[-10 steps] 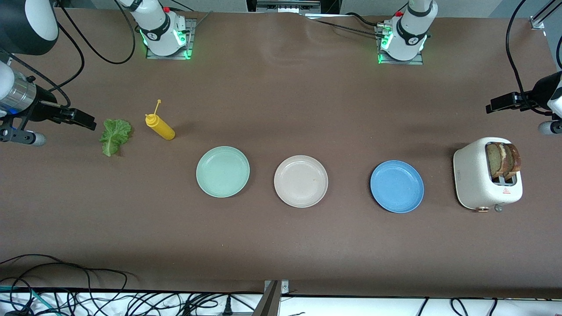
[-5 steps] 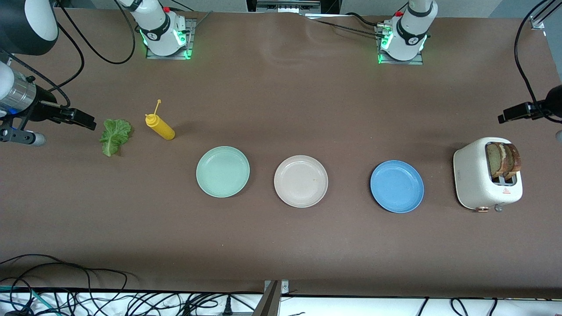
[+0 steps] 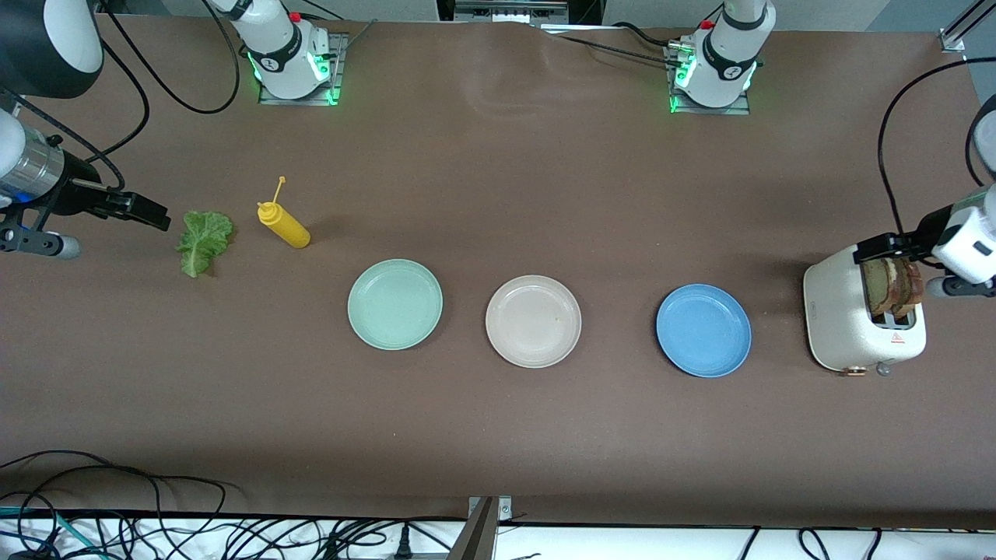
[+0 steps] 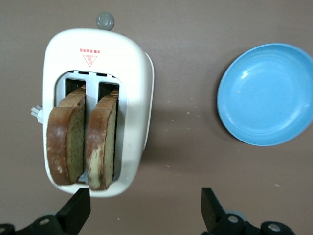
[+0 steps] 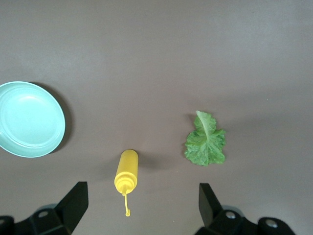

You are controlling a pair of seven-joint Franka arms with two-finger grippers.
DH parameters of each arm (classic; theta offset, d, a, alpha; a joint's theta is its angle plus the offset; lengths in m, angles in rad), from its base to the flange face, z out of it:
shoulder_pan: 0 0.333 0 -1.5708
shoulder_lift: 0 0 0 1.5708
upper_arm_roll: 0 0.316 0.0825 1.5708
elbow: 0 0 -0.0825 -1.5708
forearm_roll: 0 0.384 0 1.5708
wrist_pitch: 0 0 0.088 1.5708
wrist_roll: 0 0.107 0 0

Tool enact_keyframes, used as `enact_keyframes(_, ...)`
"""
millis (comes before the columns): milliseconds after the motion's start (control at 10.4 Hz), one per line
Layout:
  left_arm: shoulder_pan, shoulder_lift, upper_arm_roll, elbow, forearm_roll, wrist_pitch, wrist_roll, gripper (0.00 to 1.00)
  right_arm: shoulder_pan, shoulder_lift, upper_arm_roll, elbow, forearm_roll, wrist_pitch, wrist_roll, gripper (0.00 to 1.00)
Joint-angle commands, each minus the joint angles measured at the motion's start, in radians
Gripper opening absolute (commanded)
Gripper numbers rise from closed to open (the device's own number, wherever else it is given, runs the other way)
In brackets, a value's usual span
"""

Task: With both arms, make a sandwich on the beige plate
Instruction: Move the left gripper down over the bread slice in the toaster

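Left gripper (image 3: 883,250), fingers spread, hovers over the toaster (image 3: 836,315) to pull bread slices (image 4: 83,142) (right gripper (image 3: 148,214), parted, waits beside lettuce (image 3: 204,241)); it must descend

The only marking I can make out is on the white toaster (image 4: 95,105): a small red triangle sign on its top face, just past the slots toward the lever end, with a short row of red print above it that I cannot read. From the front camera the same red triangle shows on the toaster (image 3: 836,315), again illegible. I find no other readable text, brand or number.
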Motion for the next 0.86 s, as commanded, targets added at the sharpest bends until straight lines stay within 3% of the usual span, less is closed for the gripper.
enact_keyframes(0, 0.007, -0.001, -0.002, -0.034, 0.058, 0.048, 0.028, 1.0, -0.002, -0.004, 0.0, 0.001, 0.015, -0.013, 0.004, 1.0)
enact_keyframes(766, 0.037, 0.074, -0.001, -0.034, 0.061, 0.079, 0.066, 1.0, -0.004, -0.004, 0.0, -0.002, 0.015, -0.011, 0.004, 1.0)
